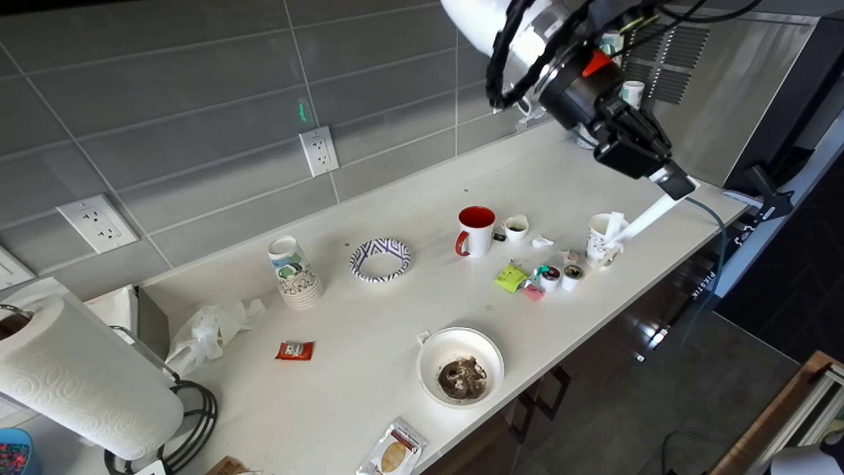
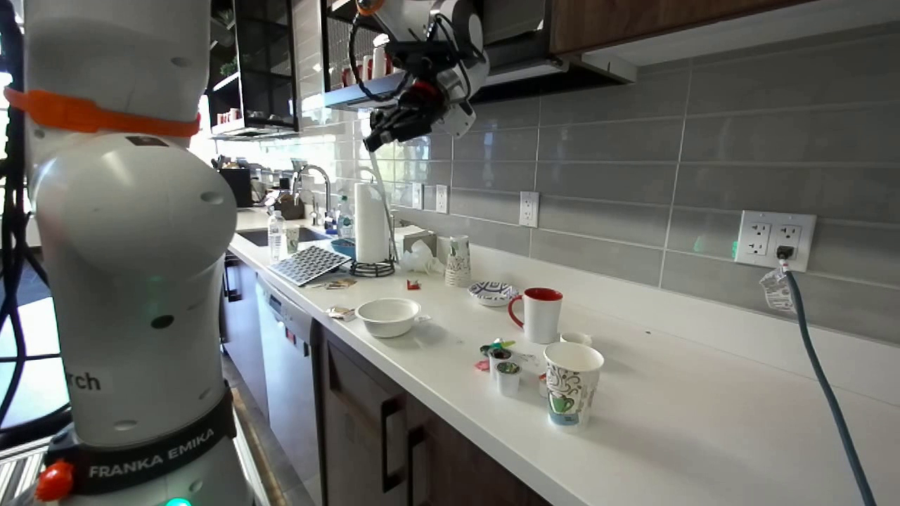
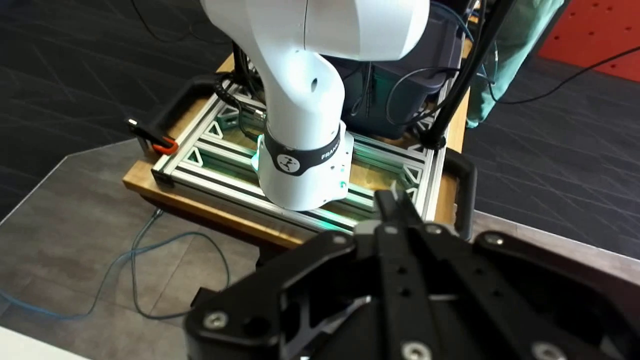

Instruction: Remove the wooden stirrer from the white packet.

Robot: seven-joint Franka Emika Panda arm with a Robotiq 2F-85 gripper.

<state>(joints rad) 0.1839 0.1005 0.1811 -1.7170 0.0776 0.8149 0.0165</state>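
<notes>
The tool (image 1: 679,182) is elevated above the level of the surface (image 1: 395,310) and clamped, with almost no gap, on the white packet (image 1: 649,218). The packet is gripped near its upper end and slants downward. The wooden stirrer cannot be distinguished. In an exterior view, a patterned paper cup (image 2: 571,386) stands upright near two small pods (image 2: 508,381).
</notes>
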